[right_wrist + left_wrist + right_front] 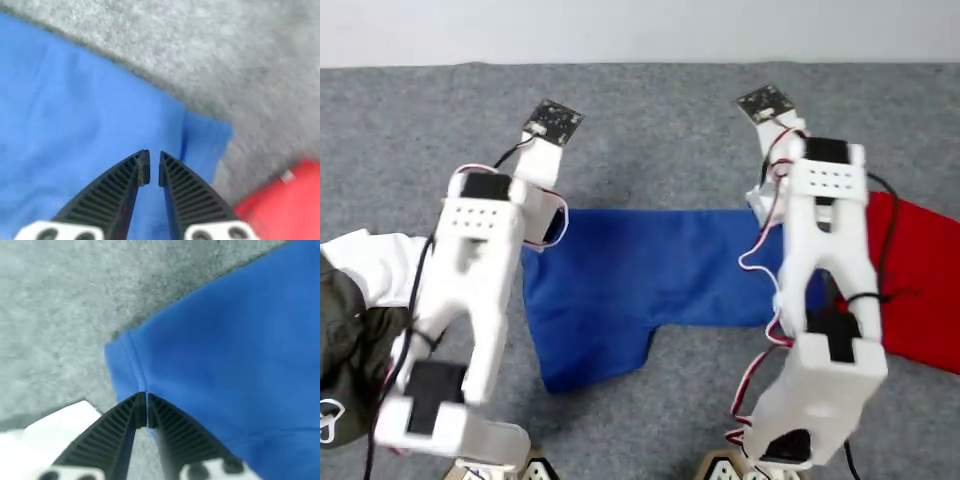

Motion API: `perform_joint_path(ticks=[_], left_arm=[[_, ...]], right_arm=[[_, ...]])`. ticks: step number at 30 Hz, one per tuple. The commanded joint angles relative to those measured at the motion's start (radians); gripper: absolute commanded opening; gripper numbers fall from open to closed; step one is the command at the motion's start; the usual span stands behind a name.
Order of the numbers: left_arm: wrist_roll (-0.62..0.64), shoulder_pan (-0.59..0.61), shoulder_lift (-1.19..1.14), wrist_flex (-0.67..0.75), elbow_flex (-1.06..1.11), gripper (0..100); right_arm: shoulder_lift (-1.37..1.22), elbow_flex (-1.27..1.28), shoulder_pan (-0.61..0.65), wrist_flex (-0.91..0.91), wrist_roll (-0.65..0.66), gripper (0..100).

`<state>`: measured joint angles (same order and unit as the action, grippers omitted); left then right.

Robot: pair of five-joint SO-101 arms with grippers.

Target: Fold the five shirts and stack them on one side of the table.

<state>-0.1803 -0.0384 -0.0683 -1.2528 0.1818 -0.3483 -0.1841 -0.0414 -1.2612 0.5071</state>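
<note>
A blue shirt [650,275] lies spread across the middle of the grey table, one sleeve pointing to the near side. My left gripper [146,402] is at the shirt's far left corner, shut above the hemmed edge of the blue shirt [225,355]. At the far right corner is my right gripper [151,167], its fingers drawn almost together with blue shirt [75,115] in the narrow slit. A red shirt [920,290] lies beside the blue one at the right. A white shirt [375,265] and a dark shirt [345,350] are heaped at the left edge.
Bare grey felt [650,130] runs along the far side of the table, up to a pale wall. Both arms' bodies stand over the near half, left and right of the blue shirt's sleeve.
</note>
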Motion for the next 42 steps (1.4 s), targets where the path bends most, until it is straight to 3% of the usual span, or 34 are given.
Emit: perform_joint_path(ticks=[1,7,14,22,28,34,42], left_arm=[[0.015,0.003,-0.135,-0.008,-0.133,1],[0.009,0.008,-0.407,-0.157,-0.390,1],[0.006,0.101,-0.672,-0.311,-0.737,1],[-0.049,0.118,-0.810,-0.503,-1.082,1],[-0.052,0.087,-0.721,-0.503,-1.096,1],[-0.057,0.049,-0.677,-0.500,-0.961,1],[-0.060,0.043,-0.813,-0.483,-0.900,1]], right_arm=[[-0.059,-0.052,0.019,0.081,-0.021,4.3],[-0.185,-0.054,0.010,0.140,-0.017,4.3],[-0.242,-0.054,-0.051,0.220,-0.015,4.3],[-0.234,-0.147,-0.071,0.209,-0.003,4.2],[-0.234,-0.301,-0.070,0.058,-0.008,4.2],[-0.236,-0.341,-0.056,-0.104,-0.005,4.3],[-0.331,-0.342,-0.130,0.076,-0.003,4.3]])
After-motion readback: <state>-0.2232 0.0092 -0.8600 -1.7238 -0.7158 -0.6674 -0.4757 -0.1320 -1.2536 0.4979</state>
